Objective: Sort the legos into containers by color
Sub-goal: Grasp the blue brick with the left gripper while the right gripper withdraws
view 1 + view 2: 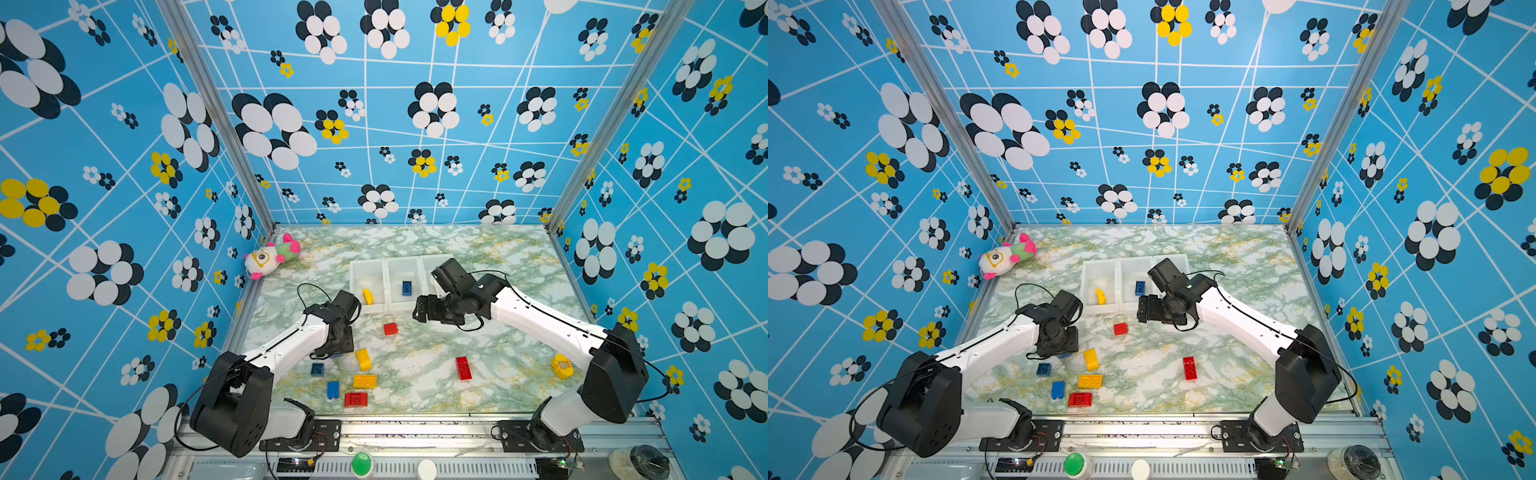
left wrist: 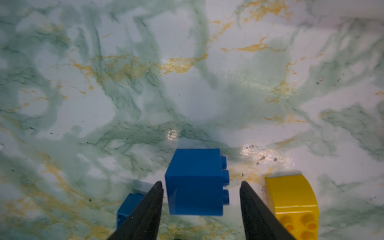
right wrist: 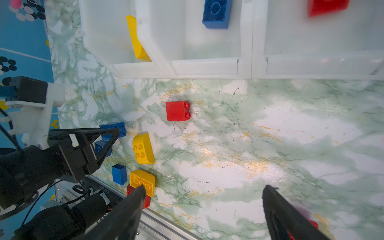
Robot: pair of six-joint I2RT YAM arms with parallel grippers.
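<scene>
A blue studded plastic brick on the marbled bench is straddled by the parted left fingers; the right fingers are spread wide, empty.

Left claw straddles blue brick, slim gap each side. Yellow brick crowds one finger, second blue brick other. Open surface between red brick and long red brick: wide passage. Bins wall off far side.
</scene>
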